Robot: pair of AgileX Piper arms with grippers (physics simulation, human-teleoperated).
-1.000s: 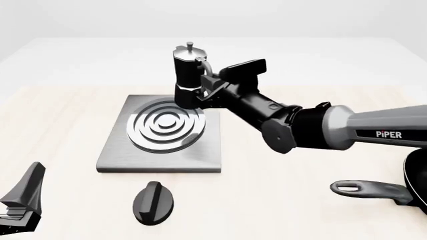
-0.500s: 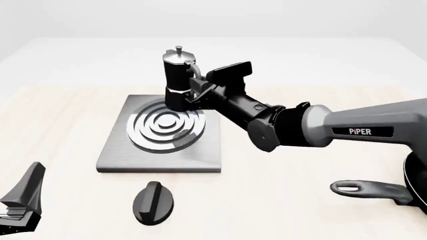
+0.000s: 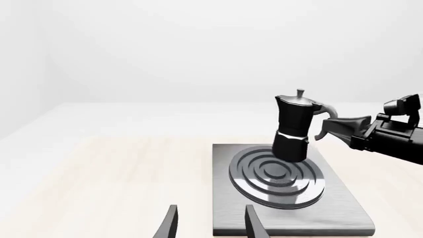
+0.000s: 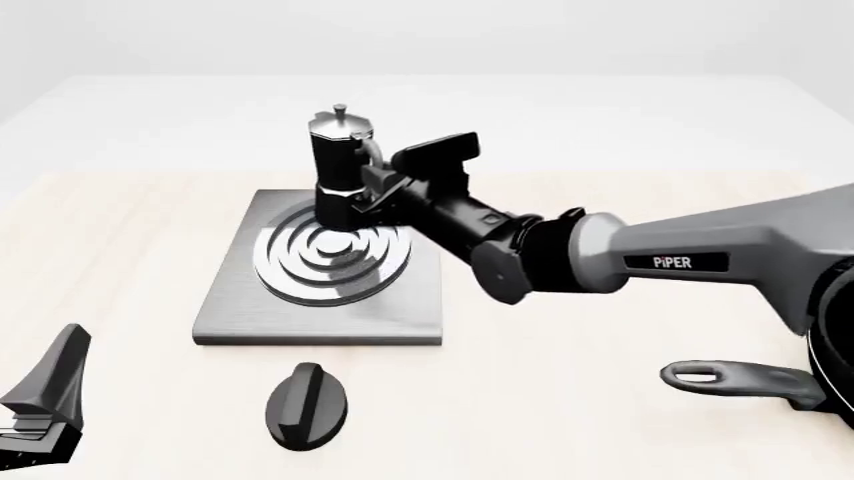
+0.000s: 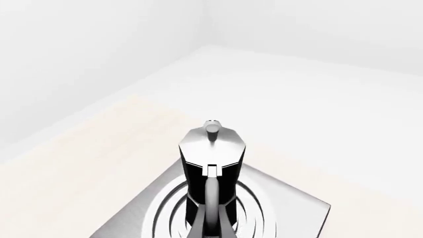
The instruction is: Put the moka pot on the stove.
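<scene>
Pale wood tabletop (image 4: 120, 250) carries the stove (image 4: 400, 310) left of its centre, with a black oval knob (image 4: 308, 402) toward the near edge and a black pan (image 4: 747, 380) at the near right corner. The right gripper (image 4: 363, 190) has its fingers closed on the handle of the moka pot (image 4: 339, 170), upright over the burner's far half, its base seemingly just above the rings. The left gripper (image 3: 210, 225), fingers narrowly parted and holding nothing, sits at the near left corner.
</scene>
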